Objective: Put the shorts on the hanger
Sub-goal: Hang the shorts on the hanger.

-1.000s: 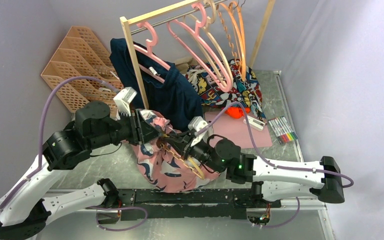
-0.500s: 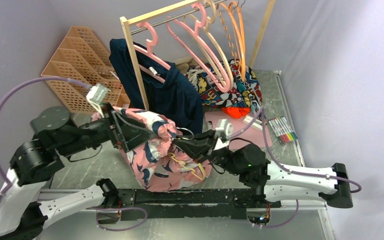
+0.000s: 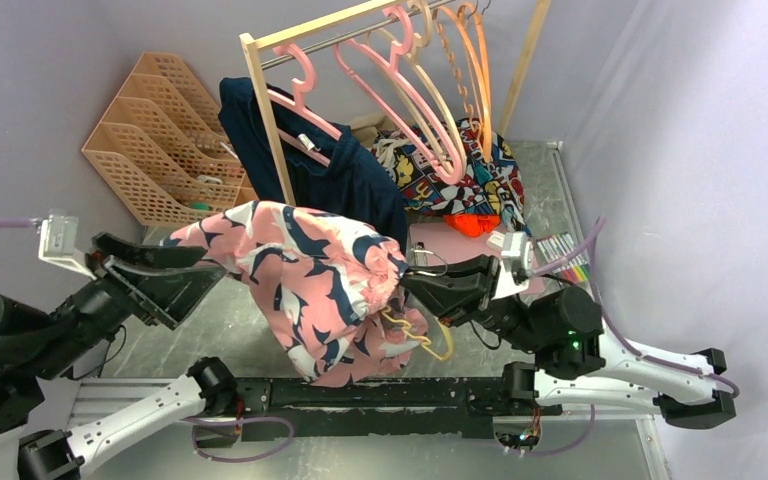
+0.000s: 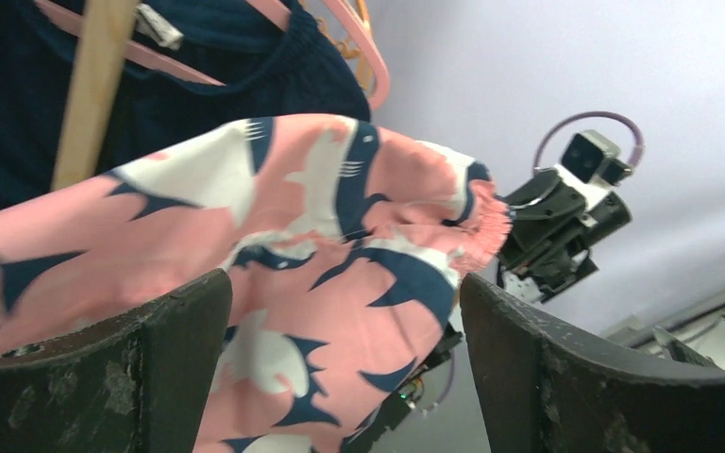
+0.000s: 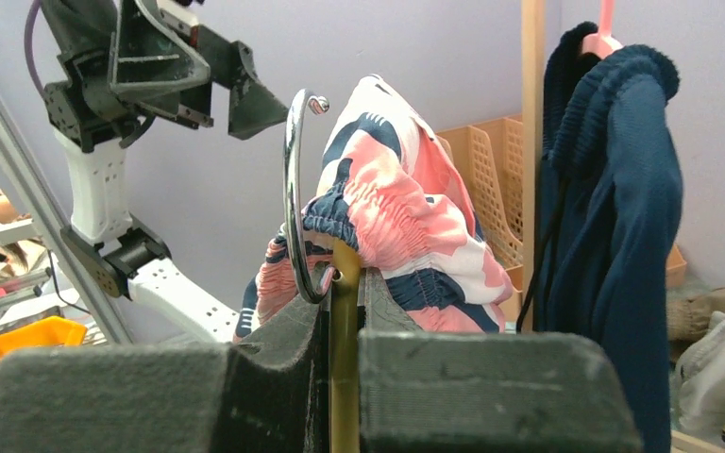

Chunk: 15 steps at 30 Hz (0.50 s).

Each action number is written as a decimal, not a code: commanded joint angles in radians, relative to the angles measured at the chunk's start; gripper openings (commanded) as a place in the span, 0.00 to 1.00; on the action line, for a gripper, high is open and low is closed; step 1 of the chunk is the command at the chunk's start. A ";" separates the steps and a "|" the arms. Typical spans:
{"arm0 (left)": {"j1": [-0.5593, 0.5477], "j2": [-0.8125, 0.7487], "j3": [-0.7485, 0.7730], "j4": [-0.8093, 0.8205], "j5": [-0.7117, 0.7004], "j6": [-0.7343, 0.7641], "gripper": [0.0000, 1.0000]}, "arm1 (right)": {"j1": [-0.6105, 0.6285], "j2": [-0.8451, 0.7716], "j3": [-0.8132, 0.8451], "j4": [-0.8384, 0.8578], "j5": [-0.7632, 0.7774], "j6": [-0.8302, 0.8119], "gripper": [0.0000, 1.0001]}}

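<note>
The salmon-pink shorts (image 3: 300,275) with navy and white shapes hang in the air, spread out over the middle of the table. Their elastic waist is bunched round the neck of the pale yellow hanger (image 3: 432,347), just below its silver hook (image 5: 290,170). My right gripper (image 3: 415,285) is shut on the hanger's yellow stem (image 5: 344,359), right against the waistband (image 5: 387,212). My left gripper (image 3: 205,265) is at the shorts' left end, its jaws wide open. In the left wrist view the shorts (image 4: 321,236) lie beyond the left gripper (image 4: 342,283), with nothing pinched.
A wooden rack (image 3: 265,110) at the back carries pink and orange hangers (image 3: 410,90) and a navy garment (image 3: 335,185). A cartoon-print cloth (image 3: 460,175), an orange object (image 3: 472,222), a pink mat (image 3: 480,268) and markers (image 3: 565,260) lie right. Peach baskets (image 3: 150,130) stand back left.
My left gripper has opened and drawn back to the left. The right gripper has carried the hanger to the right, and the shorts now hang spread out instead of bunched.
</note>
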 commanded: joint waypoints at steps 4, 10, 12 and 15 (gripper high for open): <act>0.003 -0.007 -0.055 -0.025 -0.141 0.129 0.86 | -0.003 -0.034 0.095 -0.125 0.005 0.001 0.00; 0.003 0.093 -0.051 0.010 -0.078 0.258 0.80 | -0.002 -0.014 0.126 -0.153 -0.028 0.019 0.00; 0.003 0.132 -0.046 0.015 -0.065 0.294 0.76 | -0.003 -0.011 0.131 -0.157 -0.034 0.025 0.00; 0.003 0.163 -0.042 0.022 -0.035 0.324 0.70 | -0.002 -0.013 0.133 -0.155 -0.043 0.033 0.00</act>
